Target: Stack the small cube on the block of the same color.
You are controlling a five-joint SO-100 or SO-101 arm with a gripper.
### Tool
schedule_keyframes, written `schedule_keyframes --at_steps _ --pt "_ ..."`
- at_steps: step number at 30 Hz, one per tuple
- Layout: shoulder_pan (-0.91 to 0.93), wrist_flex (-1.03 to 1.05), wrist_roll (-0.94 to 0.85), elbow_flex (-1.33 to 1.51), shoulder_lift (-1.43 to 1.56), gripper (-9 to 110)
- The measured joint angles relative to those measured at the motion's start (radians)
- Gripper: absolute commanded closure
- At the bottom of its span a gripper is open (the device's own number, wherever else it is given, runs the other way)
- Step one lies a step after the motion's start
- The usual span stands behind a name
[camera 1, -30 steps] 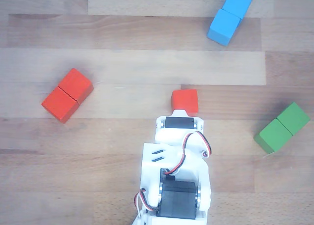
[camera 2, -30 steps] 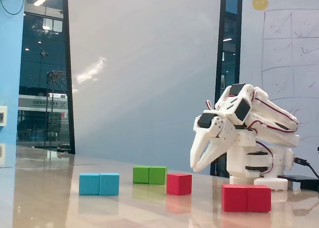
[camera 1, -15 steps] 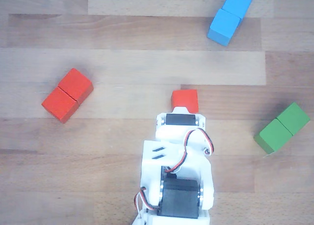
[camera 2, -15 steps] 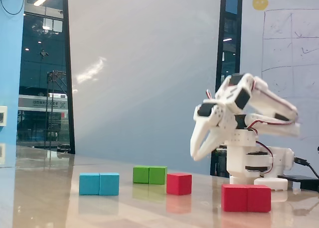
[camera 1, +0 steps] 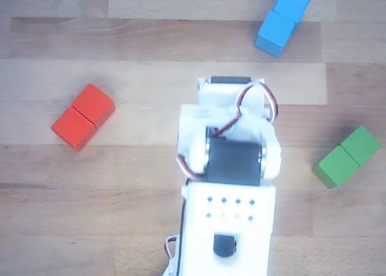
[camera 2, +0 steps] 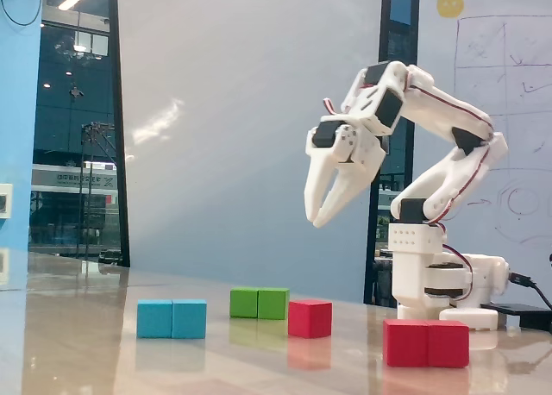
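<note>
The small red cube (camera 2: 310, 317) sits on the table in the fixed view, between the green block and the red block. In the other view it is hidden under the arm. The red two-cube block (camera 2: 427, 342) lies at the front right, close to the arm's base; it also shows in the other view (camera 1: 82, 116) at the left, lying diagonally. My gripper (camera 2: 319, 219) hangs high above the table, pointing down, above and slightly right of the small cube. Its fingers are nearly together and hold nothing.
A blue two-cube block (camera 2: 172, 318) lies at the left and a green two-cube block (camera 2: 259, 303) behind the small cube. In the other view the blue block (camera 1: 281, 20) is top right and the green block (camera 1: 347, 156) is at the right. The white arm (camera 1: 229, 167) fills the middle.
</note>
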State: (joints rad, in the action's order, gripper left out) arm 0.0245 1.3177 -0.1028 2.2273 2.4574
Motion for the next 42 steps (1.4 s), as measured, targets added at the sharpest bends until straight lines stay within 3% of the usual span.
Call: schedule_keyframes --at_steps 11,30,42 --pt "0.0 0.0 0.0 -0.064 -0.265 101" --pt "0.0 0.0 0.0 -0.064 -0.405 100" --pt "0.0 0.0 -0.08 -0.064 -0.42 81"
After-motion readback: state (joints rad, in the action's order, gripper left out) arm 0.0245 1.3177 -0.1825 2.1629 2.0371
